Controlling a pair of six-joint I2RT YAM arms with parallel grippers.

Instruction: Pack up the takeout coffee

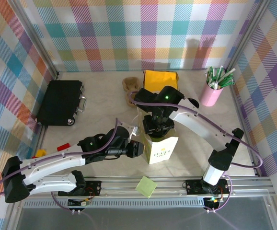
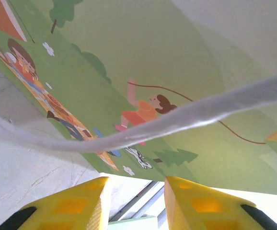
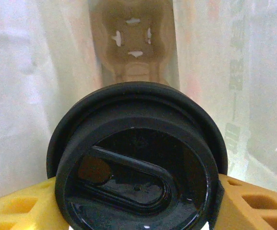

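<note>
The paper bag point(image 1: 163, 149) stands upright mid-table, cream-white with a green printed side point(image 2: 143, 72). My right gripper point(image 1: 158, 125) reaches down into its open mouth. In the right wrist view that gripper point(image 3: 138, 196) is shut on the takeout coffee, whose black lid point(image 3: 136, 163) faces the camera; the cup's body is hidden under the lid. A brown cardboard carrier point(image 3: 131, 38) lies on the bag's floor beneath it. My left gripper point(image 1: 137, 147) sits against the bag's left side. It point(image 2: 136, 203) is open, nothing between its yellow fingers point(image 2: 76, 203). A blurred white bag handle point(image 2: 177, 120) crosses in front.
A black case point(image 1: 60, 102) lies at the far left. A pink cup of green-white sticks point(image 1: 213, 91) stands at the far right. A yellow bag point(image 1: 160, 79) and brown carriers point(image 1: 130, 86) sit behind the paper bag. A green note point(image 1: 146, 186) lies on the front rail.
</note>
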